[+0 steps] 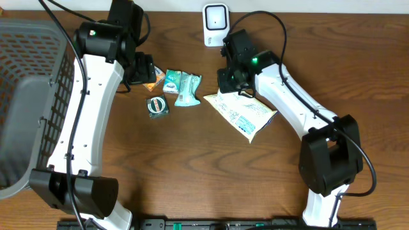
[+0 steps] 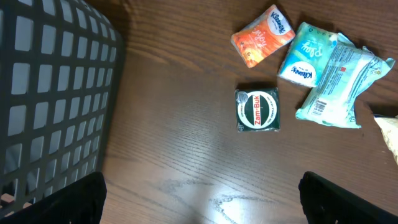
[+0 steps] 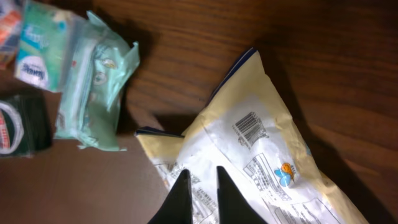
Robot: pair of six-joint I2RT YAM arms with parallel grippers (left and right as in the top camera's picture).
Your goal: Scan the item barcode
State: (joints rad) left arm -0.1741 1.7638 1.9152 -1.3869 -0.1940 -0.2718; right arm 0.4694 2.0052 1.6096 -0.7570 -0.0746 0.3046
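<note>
A yellow snack bag (image 1: 243, 114) lies slanted on the wooden table, its white label and barcode (image 3: 249, 127) facing up. My right gripper (image 1: 231, 88) is at the bag's upper left end. In the right wrist view its fingers (image 3: 200, 171) are nearly together, above the bag (image 3: 261, 137), with a thin slit between them. The white scanner (image 1: 215, 24) stands at the table's far edge, just behind this gripper. My left gripper (image 1: 142, 69) hangs wide open over bare wood (image 2: 202, 205), holding nothing.
A green Zam-Buk tin (image 2: 257, 110), an orange Kleenex pack (image 2: 262, 35), a teal tissue pack (image 2: 303, 55) and a pale green wipes pack (image 2: 339, 84) lie in a cluster left of the bag. A dark mesh basket (image 1: 25, 96) fills the left side.
</note>
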